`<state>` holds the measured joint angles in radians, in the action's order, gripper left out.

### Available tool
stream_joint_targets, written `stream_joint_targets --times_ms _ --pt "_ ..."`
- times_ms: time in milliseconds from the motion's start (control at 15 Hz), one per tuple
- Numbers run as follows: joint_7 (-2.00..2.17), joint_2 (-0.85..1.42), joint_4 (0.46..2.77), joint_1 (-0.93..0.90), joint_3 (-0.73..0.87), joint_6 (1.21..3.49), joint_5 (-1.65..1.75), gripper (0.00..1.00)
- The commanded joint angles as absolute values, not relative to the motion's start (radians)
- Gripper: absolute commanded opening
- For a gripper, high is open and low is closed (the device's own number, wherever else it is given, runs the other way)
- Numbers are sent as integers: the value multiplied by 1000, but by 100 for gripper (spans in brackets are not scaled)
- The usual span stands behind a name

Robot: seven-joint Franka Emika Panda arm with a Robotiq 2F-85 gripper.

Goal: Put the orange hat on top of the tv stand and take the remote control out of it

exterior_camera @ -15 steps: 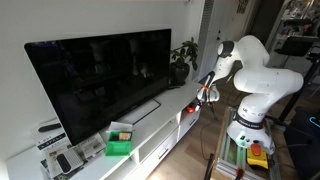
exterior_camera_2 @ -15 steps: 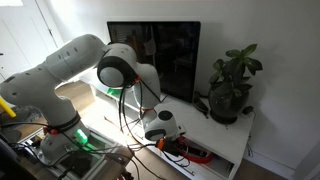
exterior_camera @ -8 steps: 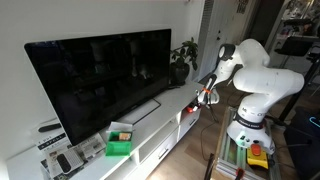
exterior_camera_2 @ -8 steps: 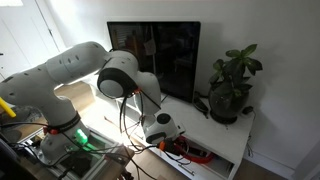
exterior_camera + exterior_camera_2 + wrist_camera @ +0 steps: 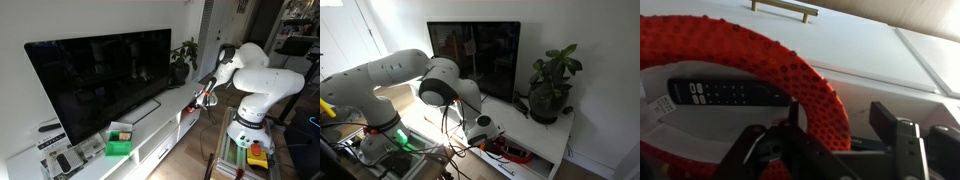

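The orange hat (image 5: pixel 790 75) is a knitted orange-red ring that fills the left of the wrist view. A black remote control (image 5: pixel 730 93) lies inside it. My gripper (image 5: pixel 838 140) is partly open. Its left finger is at the hat's rim and the rim's right part lies between the fingers. In both exterior views the gripper (image 5: pixel 205 97) (image 5: pixel 480 132) is at the front of the white tv stand (image 5: pixel 150 125) (image 5: pixel 545 130), near its end. The hat shows as an orange patch (image 5: pixel 512 153) in the stand's open front.
A large black TV (image 5: pixel 100 75) stands on the tv stand. A potted plant (image 5: pixel 181 60) (image 5: pixel 552 85) sits at the end nearest the arm. A green box (image 5: pixel 120 140) and small devices (image 5: pixel 65 160) sit at the far end. A brass handle (image 5: pixel 785 8) shows above the hat.
The arm's elbow and wrist have shifted slightly at the stand's front. The gripper stays by the hat, with its fingers now partly closed.
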<state>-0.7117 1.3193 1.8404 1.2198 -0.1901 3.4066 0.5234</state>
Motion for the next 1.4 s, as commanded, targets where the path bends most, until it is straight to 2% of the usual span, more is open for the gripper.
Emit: stream_joint_targets --times_ms 0,67,133,200,267,333,933,1333 --pt "-676 1361 1789 1255 -221 3395 581 94" --pt "-673 1364 1786 1257 -225 3395 588 99" --pt "-669 1367 1781 1260 -228 3389 592 94" --pt "-667 1369 1777 1261 -231 3388 598 69" --pt "-665 1371 1773 1262 -233 3386 603 69" --pt "-663 1373 1771 1262 -234 3384 606 65" --pt "-631 1370 1750 1244 -218 3345 597 2" --pt "-585 1345 1737 1199 -168 3309 557 1"
